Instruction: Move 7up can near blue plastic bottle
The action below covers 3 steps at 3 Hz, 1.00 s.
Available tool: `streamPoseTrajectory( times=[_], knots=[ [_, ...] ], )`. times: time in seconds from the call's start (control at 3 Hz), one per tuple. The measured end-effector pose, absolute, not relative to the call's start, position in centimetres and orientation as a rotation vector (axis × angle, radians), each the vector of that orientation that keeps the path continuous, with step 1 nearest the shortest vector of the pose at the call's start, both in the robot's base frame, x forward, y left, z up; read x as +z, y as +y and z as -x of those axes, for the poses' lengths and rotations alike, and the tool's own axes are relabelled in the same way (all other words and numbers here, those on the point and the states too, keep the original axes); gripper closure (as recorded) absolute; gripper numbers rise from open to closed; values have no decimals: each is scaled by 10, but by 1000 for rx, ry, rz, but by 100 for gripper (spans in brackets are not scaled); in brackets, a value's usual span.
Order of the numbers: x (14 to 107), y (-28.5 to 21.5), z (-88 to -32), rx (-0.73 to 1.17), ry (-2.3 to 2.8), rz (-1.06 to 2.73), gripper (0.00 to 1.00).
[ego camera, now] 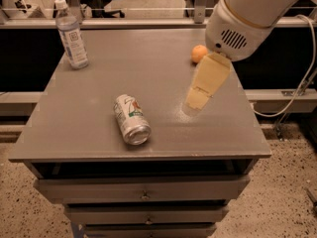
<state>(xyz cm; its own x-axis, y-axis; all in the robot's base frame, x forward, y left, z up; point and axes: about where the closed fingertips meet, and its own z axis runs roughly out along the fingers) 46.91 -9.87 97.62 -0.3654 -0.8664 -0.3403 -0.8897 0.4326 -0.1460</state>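
The 7up can (131, 119) lies on its side on the grey table (89, 133), near the front middle, one end toward the front edge. The blue plastic bottle (72, 33) stands upright at the table's far left corner. My gripper (196, 99) hangs from the white arm (247, 19) over the right half of the table. It is to the right of the can, apart from it, and holds nothing that I can see.
A small orange ball (199, 53) rests at the back right of the table, just behind the gripper. Drawers (143, 195) sit under the tabletop. A cable (297, 88) runs on the right. Office chairs stand behind a rail at the back.
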Motion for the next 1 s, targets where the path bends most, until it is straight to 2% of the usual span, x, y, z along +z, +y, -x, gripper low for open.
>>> streamPoseTrajectory(
  times=[0.67, 1.0],
  knots=[
    [976, -83, -472, 110, 2333, 1462, 0],
    [960, -40, -479, 194, 2382, 1380, 0]
  ],
)
